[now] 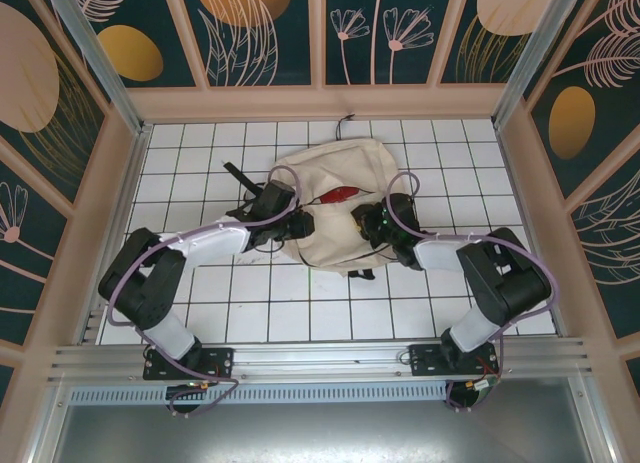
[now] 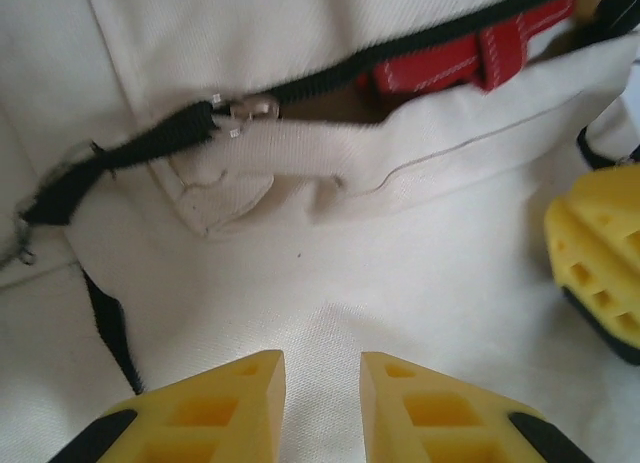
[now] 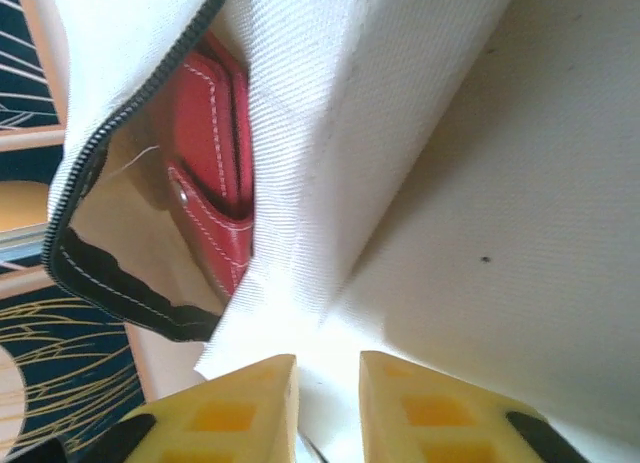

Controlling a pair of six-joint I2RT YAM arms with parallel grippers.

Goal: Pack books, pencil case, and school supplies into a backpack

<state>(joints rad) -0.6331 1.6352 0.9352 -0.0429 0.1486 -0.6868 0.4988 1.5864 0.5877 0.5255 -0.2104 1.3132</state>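
Backpack (image 1: pixel 335 173): one, cream fabric, lying flat on the white-tiled worktop (image 1: pixel 250 303), mid-way back. Its black zipper (image 2: pixel 160 133) is undone along most of its run, and the metal pull (image 2: pixel 245 111) is parked near the left end of the mouth.

Red flat item (image 1: pixel 340 194): one, white-stitched, inside the backpack's open mouth. I see it through the gap from the left wrist (image 2: pixel 450 58) and, close up with a snap stud, from the right wrist (image 3: pixel 215 183).

Left gripper (image 1: pixel 290 215): at the backpack's left side, low over the front panel below the zipper. Its yellow fingers (image 2: pixel 220 403) are slightly parted, with bare cloth showing in the gap (image 2: pixel 322 368).

Right gripper (image 1: pixel 372 223): at the backpack's right side, by the mouth's edge. A fold of cloth runs down toward its narrow gap (image 3: pixel 328 368), and I cannot tell whether its fingers (image 3: pixel 240 408) pinch it.
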